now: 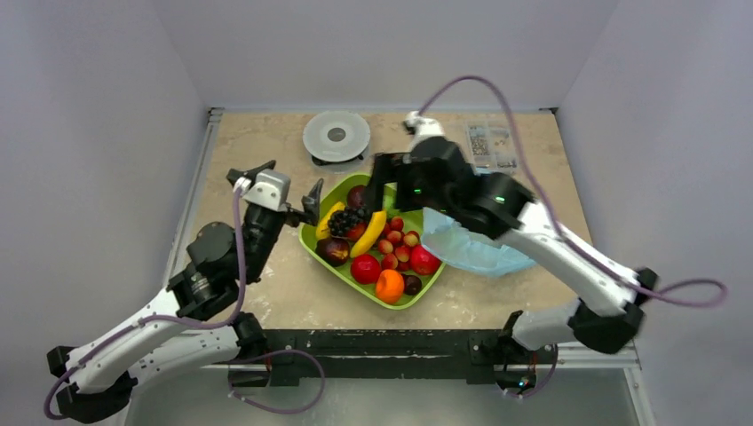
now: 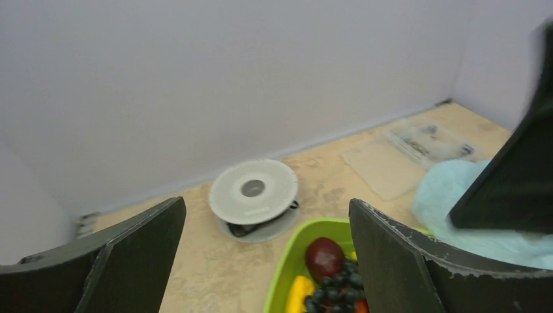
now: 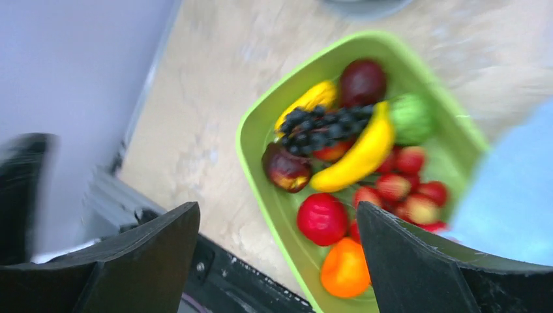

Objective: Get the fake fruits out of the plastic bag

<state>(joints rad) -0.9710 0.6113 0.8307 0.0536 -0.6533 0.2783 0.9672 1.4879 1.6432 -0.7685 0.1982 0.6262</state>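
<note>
**Right pincer** (image 3: pixel 279 215), jaws spread wide and gripping nothing, hung above the green tray (image 1: pixel 342 273). The left pincer (image 1: pixel 284 185) likewise stood wide open and empty beside the tray's left rim. The fake fruits (image 1: pixel 365 268) in view lay in the tray. The plastic bag (image 1: pixel 475 253) lay crumpled on the tabletop (image 1: pixel 284 288) just beside the tray's right rim, partly under the right arm.

The top view alone showed both arms and the bag's outline. Only the right wrist view showed the lumpy green ball (image 3: pixel 411 117), which the arm covered from above. The left wrist view showed the white disc (image 2: pixel 253 190) and the clear packet (image 2: pixel 391 163) more closely, with just the tray's far corner.

The tray's near corner sat close to the tabletop's near edge. Bare surface lay open to its left and between it and the disc.

Counted:
- two red balls (image 1: pixel 424 260)
- one orange (image 1: pixel 389 286)
- one banana (image 1: pixel 368 232)
- one grape bunch (image 1: pixel 348 219)
- three purple-brown fruits (image 1: pixel 333 250)
- one further yellow piece (image 1: pixel 327 217)
- one cluster of small red berries (image 1: pixel 398 241)
</note>
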